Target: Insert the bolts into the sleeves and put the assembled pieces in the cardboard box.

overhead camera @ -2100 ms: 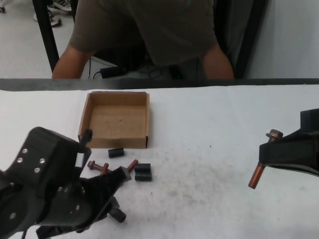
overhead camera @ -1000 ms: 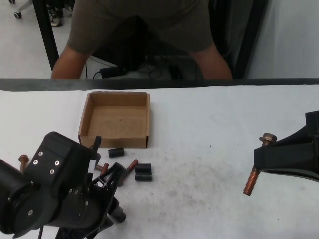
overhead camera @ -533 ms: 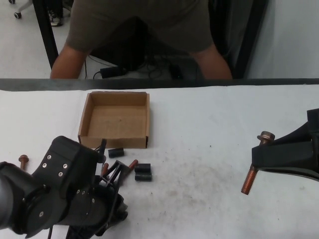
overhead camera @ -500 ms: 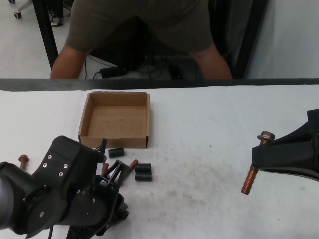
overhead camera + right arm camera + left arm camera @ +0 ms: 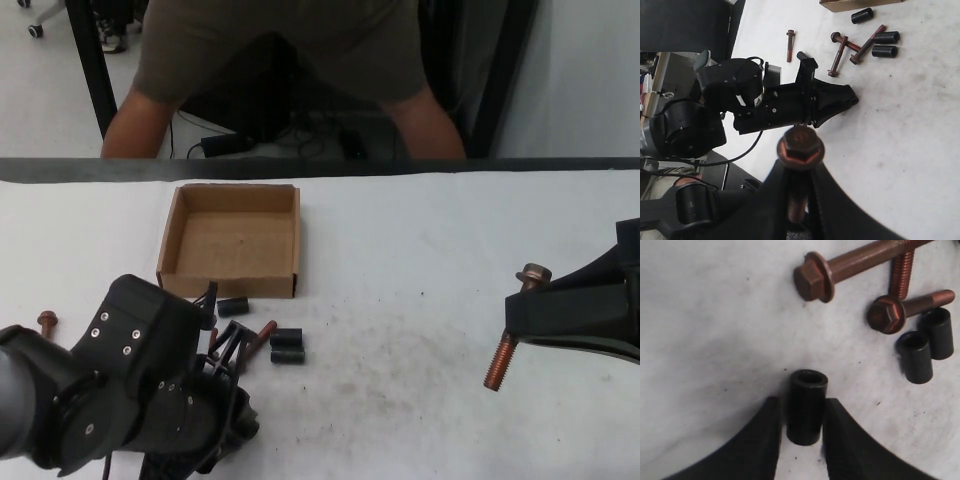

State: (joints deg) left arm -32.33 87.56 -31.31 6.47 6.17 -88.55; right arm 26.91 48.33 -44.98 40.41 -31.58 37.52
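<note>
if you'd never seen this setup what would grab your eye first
The copper bolt held up in the air by the right gripper, over the right side of the bench. Next, the left gripper down on the bench at a black sleeve, with loose bolts and spare sleeves lying just in front of the cardboard box.

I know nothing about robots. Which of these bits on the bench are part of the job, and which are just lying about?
Part of the job: cardboard box; bolt held by the right pincer; sleeve at the left pincer; loose bolts; loose sleeves.
Just lying about: cables behind the bench, which is only the work surface.
</note>
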